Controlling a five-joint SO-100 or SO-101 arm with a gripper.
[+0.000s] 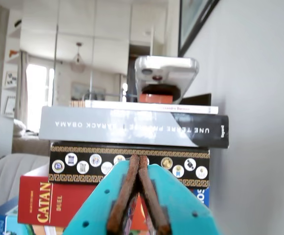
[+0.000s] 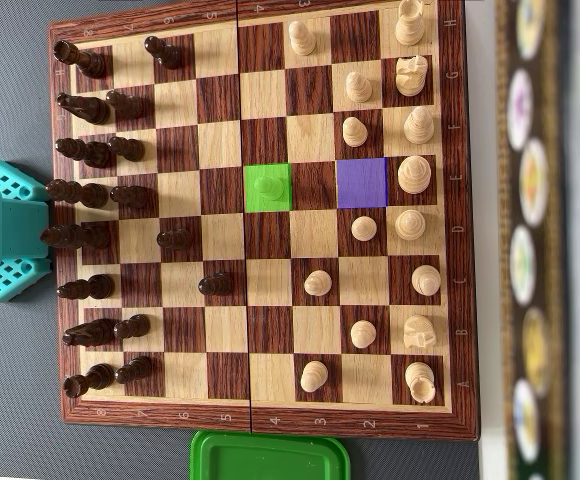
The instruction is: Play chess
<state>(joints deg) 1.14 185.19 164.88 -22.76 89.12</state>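
In the overhead view the wooden chessboard (image 2: pixel 260 405) lies with the dark pieces (image 2: pixel 95 152) in the left columns and the light pieces (image 2: pixel 413 175) on the right. A green-marked square (image 2: pixel 268 187) holds a green-tinted pawn. A purple-marked square (image 2: pixel 361 183) two squares to its right is bare. The teal arm (image 2: pixel 5 232) sits off the board's left edge. In the wrist view my teal gripper (image 1: pixel 138 159) points at a stack of books, well away from the board. Its brown pads (image 1: pixel 127 191) meet at the tips with nothing between them.
A green plastic lid (image 2: pixel 270 455) lies below the board's bottom edge. The wrist view shows a stack: a Catan box (image 1: pixel 49 203), a black game box (image 1: pixel 132 164), a Barack Obama book (image 1: pixel 132 128) and a phone (image 1: pixel 165 78) on top. A grey wall is at the right.
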